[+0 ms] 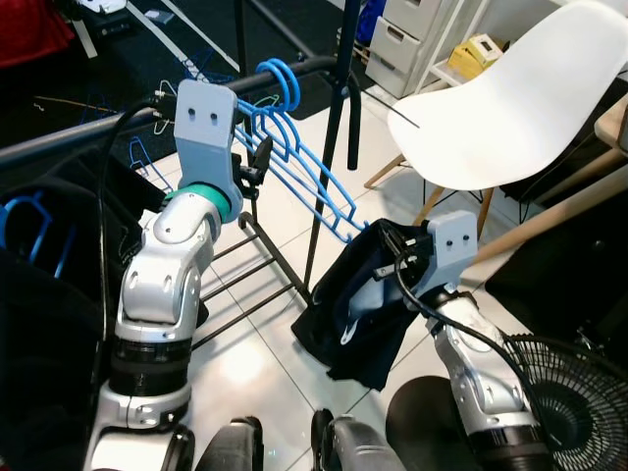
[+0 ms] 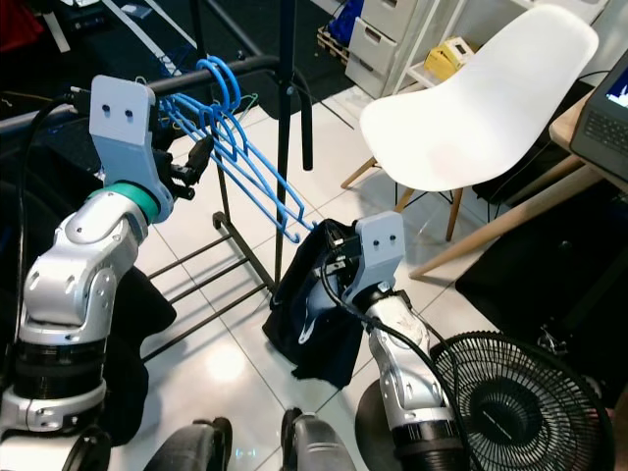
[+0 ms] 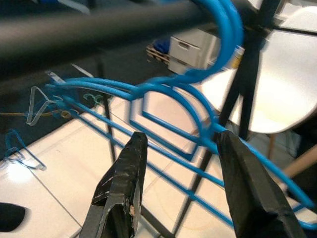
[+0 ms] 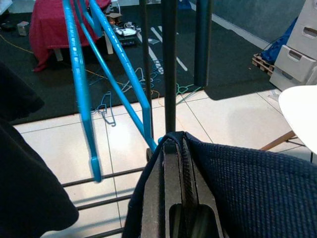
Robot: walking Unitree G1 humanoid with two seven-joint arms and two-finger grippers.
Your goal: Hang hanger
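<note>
Hangers (image 1: 299,157), blue, several bunched together, hooked over the dark rail (image 1: 88,132) of a clothes rack and slanting down toward the rack's upright post (image 1: 329,167). Left gripper (image 3: 181,186) raised just beside them, its black fingers (image 3: 121,183) spread apart with the blue bars beyond their tips, not pinching. Right gripper (image 4: 178,198) low near the post, fingers pressed together on dark navy garment (image 1: 358,304), which hangs above the white tile floor (image 1: 255,363). White chair (image 1: 510,98) stands to the right.
</note>
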